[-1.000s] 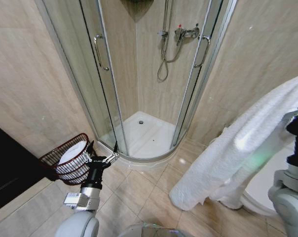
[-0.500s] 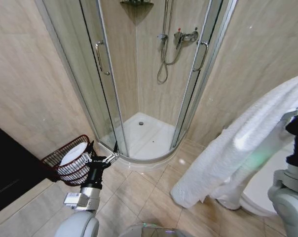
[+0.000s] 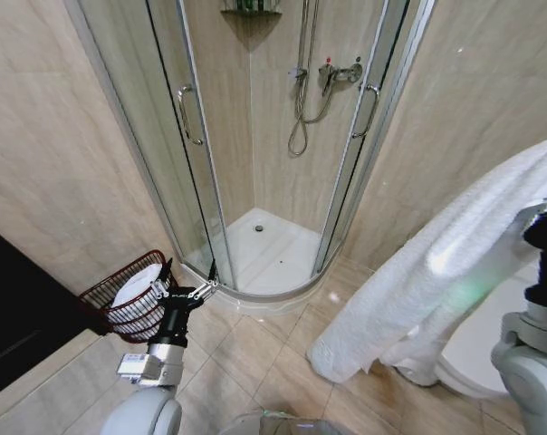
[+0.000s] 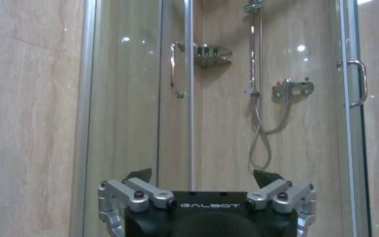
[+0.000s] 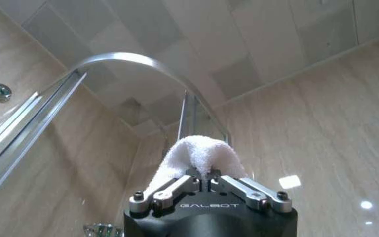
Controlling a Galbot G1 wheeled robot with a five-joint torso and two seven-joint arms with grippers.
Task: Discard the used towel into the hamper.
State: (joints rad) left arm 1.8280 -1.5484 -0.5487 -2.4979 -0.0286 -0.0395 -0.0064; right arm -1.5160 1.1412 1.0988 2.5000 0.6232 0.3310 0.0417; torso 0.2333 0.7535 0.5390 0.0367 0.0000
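Note:
The towel (image 3: 436,267) is large, white and fluffy, and it hangs from the far right edge of the head view down to just above the floor tiles. My right gripper (image 5: 208,180) is shut on a fold of the towel (image 5: 199,150), held high up. The hamper (image 3: 129,304) is a dark red-brown wire basket on the floor at the left, against the wall, with something white lying inside it. My left gripper (image 3: 206,288) is low, just right of the hamper's rim, and points at the shower door. Its fingers (image 4: 138,175) stand open with nothing between them.
A curved glass shower enclosure (image 3: 273,272) with a white tray fills the corner ahead. A white toilet (image 3: 477,349) stands at the lower right behind the towel. A dark opening (image 3: 11,317) lies at the far left. Open floor tiles (image 3: 255,349) lie between hamper and towel.
The whole head picture has shifted slightly, so the camera moved. The towel's hanging end has swayed a little. Both arms hold their poses.

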